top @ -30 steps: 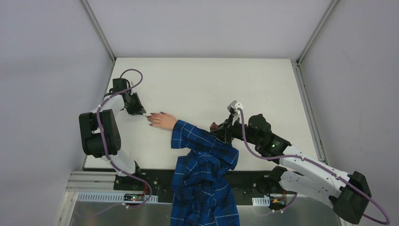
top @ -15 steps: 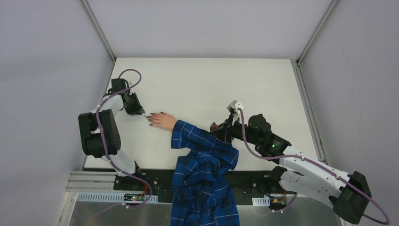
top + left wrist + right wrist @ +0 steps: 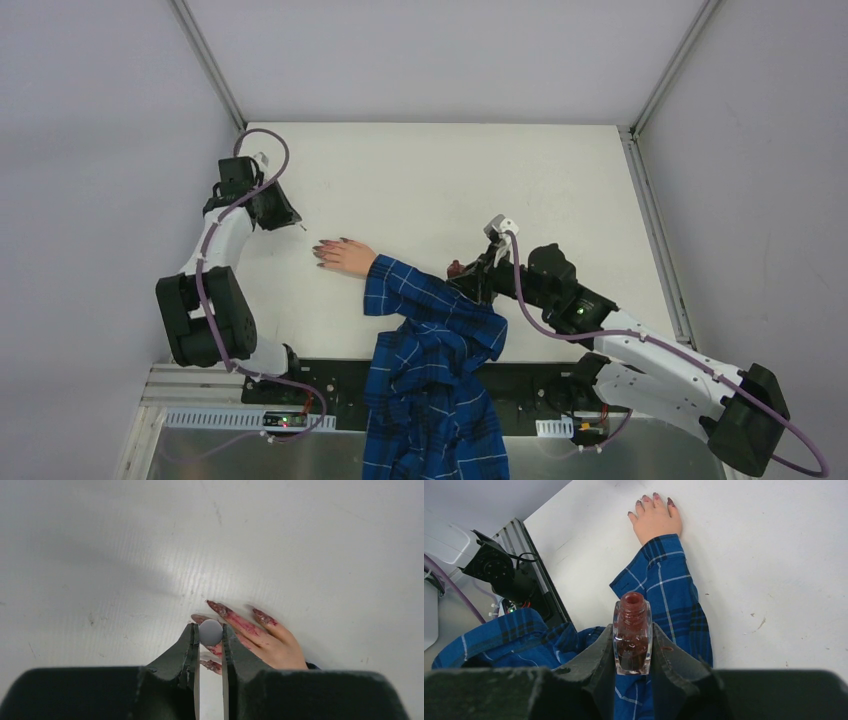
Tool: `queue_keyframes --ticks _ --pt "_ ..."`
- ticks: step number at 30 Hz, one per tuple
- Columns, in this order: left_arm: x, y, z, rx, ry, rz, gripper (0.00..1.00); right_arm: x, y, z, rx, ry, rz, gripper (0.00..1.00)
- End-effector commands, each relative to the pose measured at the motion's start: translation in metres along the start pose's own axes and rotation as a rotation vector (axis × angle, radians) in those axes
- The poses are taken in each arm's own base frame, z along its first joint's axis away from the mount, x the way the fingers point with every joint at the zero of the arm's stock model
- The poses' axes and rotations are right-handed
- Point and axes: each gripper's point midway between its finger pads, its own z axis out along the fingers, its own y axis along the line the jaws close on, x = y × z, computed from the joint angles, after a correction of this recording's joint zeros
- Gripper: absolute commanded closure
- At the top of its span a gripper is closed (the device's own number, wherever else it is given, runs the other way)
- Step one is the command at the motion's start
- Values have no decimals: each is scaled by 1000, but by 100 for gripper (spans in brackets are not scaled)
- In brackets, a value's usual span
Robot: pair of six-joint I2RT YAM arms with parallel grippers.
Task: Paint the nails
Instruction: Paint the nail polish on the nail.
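A pale hand (image 3: 350, 258) in a blue plaid sleeve (image 3: 430, 310) lies palm down on the white table (image 3: 450, 180). Its nails (image 3: 220, 608) are long and dark reddish-purple, and polish is smeared along the fingers. My left gripper (image 3: 210, 628) is shut on a round white brush cap (image 3: 210, 632). It hovers above the fingertips in the left wrist view and up-left of the hand (image 3: 283, 213) from above. The brush is hidden. My right gripper (image 3: 633, 630) is shut on an open bottle of dark red polish (image 3: 632, 630), over the sleeve, right of the hand (image 3: 656, 517).
The plaid shirt (image 3: 430, 420) drapes over the table's near edge onto the black base plate (image 3: 530, 385). Grey walls with metal frame rails (image 3: 210, 65) close in the table on the left, far and right sides. Purple cables (image 3: 540, 320) loop from both arms.
My left arm has risen up from the fingertips, lifting the brush cap off the hand. The right arm and the bottle have stayed still.
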Motion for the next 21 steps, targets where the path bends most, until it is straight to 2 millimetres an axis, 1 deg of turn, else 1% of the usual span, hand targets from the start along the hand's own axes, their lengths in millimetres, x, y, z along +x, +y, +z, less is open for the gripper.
queue_keyframes --ticks 1,5,8,11,12,14,18,19,20,21 --pt "-22 -31 -26 107 -75 8 100 -23 -1 -3 16 -104 -38 100" --pt "-16 -64 -42 174 -101 105 100 -29 -5 -7 41 -135 -53 100" --pt "-5 -95 -60 260 -116 174 100 -32 -10 -8 68 -146 -76 100" --pt "1 -127 -81 343 -143 238 100 -34 -11 -7 82 -127 -85 100" --pt "4 -139 -87 370 -147 263 100 -35 -10 -6 77 -115 -83 100" --pt "6 -170 -103 465 -143 300 100 -39 -2 -6 47 -96 -81 100" --pt "10 -231 -135 662 -89 304 100 -35 12 -2 -27 -40 -65 100" --pt "15 -246 -142 706 -73 323 100 -33 14 1 -38 -16 -53 100" --pt "24 -261 -147 746 -50 352 100 -32 17 2 -51 4 -44 100" --pt "31 -273 -151 780 -30 375 100 -30 19 5 -60 25 -37 100"
